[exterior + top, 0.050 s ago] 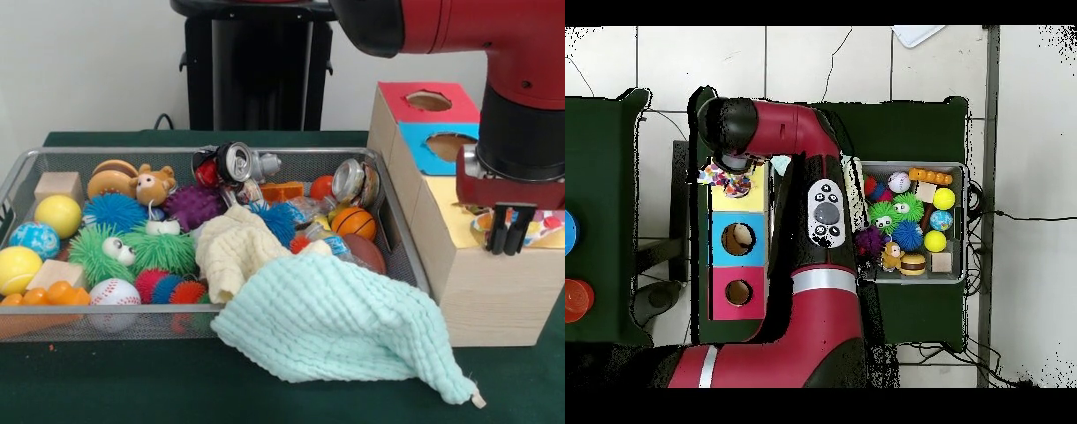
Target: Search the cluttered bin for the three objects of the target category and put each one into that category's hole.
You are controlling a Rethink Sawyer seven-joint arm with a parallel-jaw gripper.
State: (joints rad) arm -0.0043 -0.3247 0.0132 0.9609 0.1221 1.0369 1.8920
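Desk (265, 389): green cloth, crowded wire bin (393, 221), mint towel (344, 331) spilling over.
Tool (511, 231): you hold it clenched, empty, above the box's yellow section (455, 225).
Risk: your next reach may snag the towel.

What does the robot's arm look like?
The arm is fat and round, shiny red with black joints. A black cuff leads to a red wrist block, and the gripper has thin dark fingers. From above, a white oval panel with grey buttons sits on the arm.
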